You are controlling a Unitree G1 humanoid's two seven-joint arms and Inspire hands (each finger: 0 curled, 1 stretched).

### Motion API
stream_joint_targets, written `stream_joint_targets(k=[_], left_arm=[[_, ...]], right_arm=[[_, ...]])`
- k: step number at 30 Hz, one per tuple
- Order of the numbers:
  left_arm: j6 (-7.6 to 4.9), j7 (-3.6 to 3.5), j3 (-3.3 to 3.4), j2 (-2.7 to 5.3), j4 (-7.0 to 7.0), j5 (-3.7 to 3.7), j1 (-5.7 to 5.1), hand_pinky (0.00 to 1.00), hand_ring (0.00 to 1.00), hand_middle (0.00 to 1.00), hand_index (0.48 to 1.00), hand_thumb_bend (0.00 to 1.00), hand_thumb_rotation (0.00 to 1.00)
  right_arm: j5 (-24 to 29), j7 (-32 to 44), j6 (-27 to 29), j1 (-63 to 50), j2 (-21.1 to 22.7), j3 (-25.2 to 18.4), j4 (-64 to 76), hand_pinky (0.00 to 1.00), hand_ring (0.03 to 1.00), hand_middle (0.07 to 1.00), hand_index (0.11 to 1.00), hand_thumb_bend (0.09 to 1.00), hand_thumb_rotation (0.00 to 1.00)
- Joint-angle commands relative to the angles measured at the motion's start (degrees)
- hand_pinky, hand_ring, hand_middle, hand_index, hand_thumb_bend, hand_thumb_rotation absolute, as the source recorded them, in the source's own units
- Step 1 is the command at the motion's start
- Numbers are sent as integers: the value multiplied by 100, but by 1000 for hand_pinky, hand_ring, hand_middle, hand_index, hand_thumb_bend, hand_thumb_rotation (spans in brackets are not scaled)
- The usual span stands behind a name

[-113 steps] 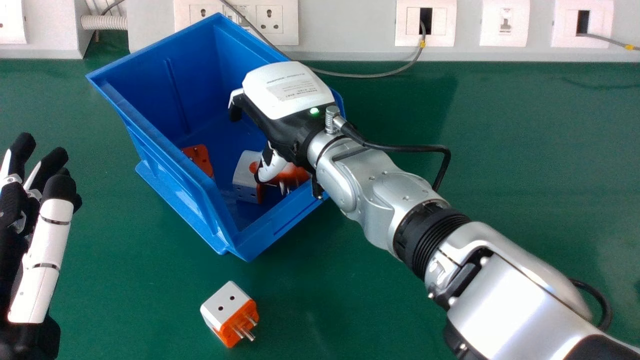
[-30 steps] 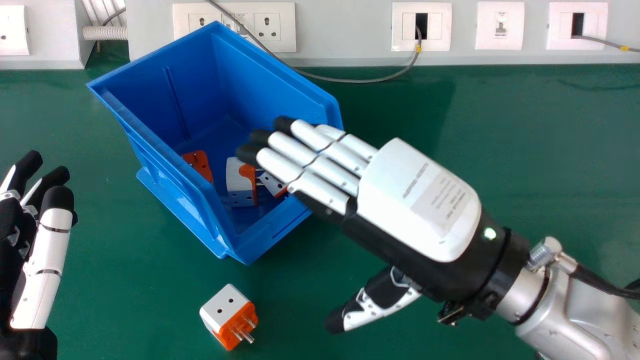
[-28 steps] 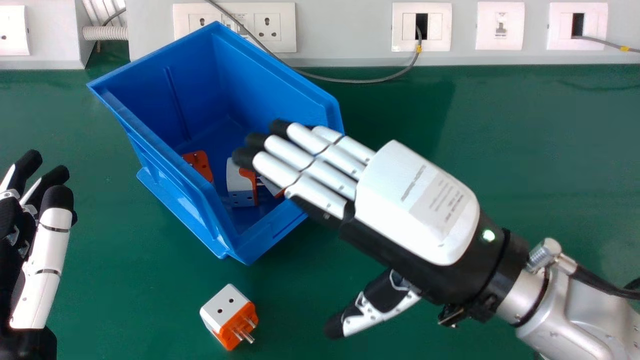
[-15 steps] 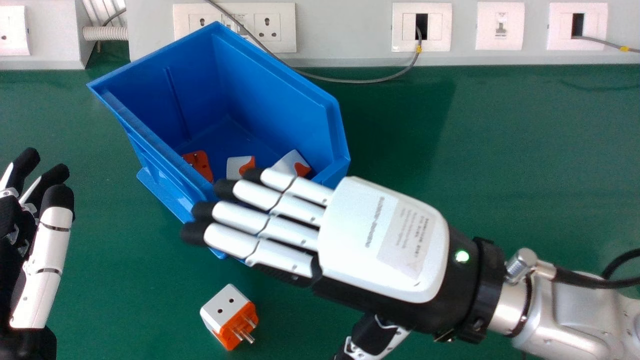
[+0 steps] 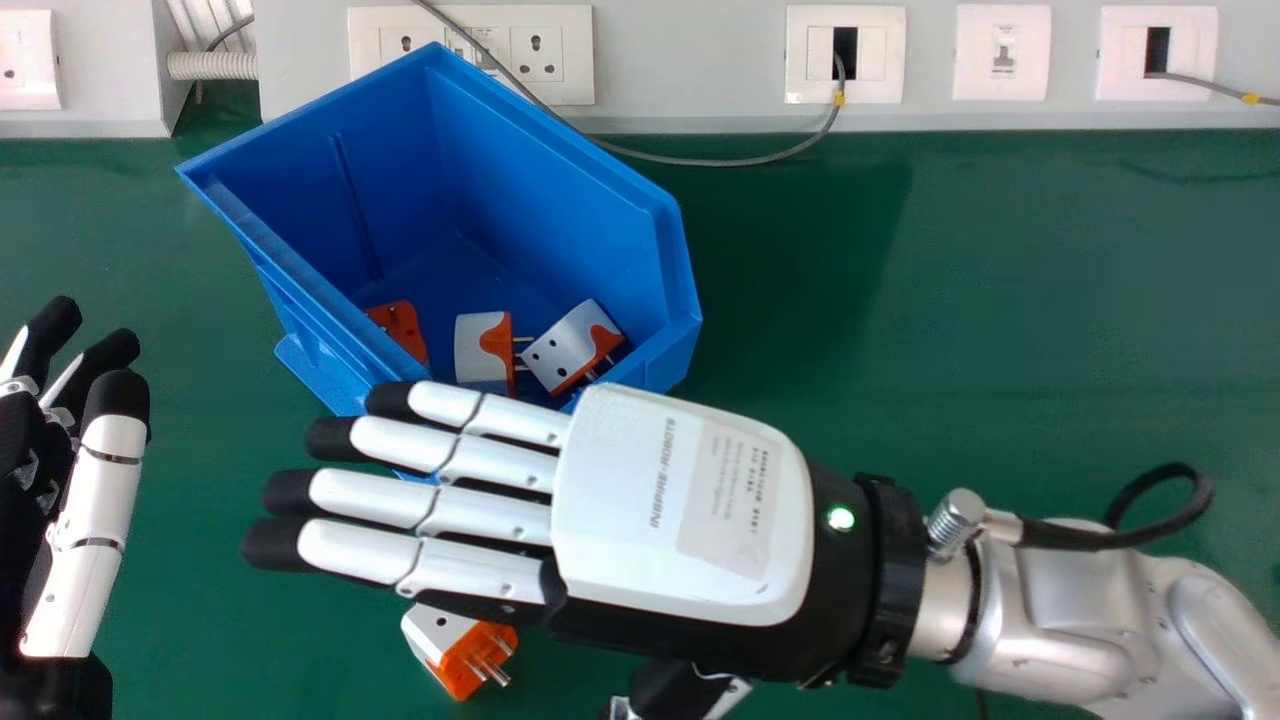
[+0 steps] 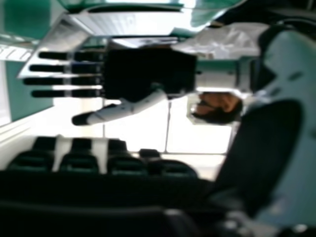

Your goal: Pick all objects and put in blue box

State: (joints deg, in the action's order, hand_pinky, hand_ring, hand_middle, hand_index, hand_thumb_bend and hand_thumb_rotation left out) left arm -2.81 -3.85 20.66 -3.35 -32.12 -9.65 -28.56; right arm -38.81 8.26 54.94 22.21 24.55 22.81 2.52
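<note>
Spanning lower middle of frame, right hand (image 5: 685, 505): fingers straight, released, no grasp seen; likely spread so as to come down around loose adapter (image 5: 470, 655). Adapter on table, lower left of centre, partly behind fingers, prongs towards lower right. Blue box (image 5: 570, 180), upper left, mouth up, presumably kept near for short carry; white-orange plugs (image 5: 572, 345) inside. Left hand (image 5: 100, 500) relaxed, left edge, probably leaving room.

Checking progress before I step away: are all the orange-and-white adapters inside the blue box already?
No, one orange-and-white adapter sits on the green table, outside the blue box.
</note>
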Motion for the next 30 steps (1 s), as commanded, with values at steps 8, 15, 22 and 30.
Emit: stream_joint_targets(k=[8, 15, 22, 30], left_arm=[[-29, -54, 80, -76, -135, -55, -54, 897, 912, 889, 928, 494, 715], [-90, -128, 146, -82, -50, -91, -24, 895, 914, 891, 931, 504, 718], [-204, -216, 193, -108, 105, -165, 51, 892, 914, 888, 931, 521, 720], [-276, -271, 228, -117, 154, -218, 92, 878, 909, 881, 925, 525, 719]], right_arm=[[-583, -226, 241, 536, -401, 249, -656, 1000, 1000, 1000, 1000, 178, 22], [-1030, -166, 109, 752, -468, 505, -810, 985, 1000, 1000, 1000, 199, 4], [-1171, -53, -1, 990, -519, 846, -1117, 952, 1000, 1000, 1000, 223, 0], [-1258, -157, -73, 1333, -724, 1141, -1753, 935, 1000, 1000, 1000, 280, 0]])
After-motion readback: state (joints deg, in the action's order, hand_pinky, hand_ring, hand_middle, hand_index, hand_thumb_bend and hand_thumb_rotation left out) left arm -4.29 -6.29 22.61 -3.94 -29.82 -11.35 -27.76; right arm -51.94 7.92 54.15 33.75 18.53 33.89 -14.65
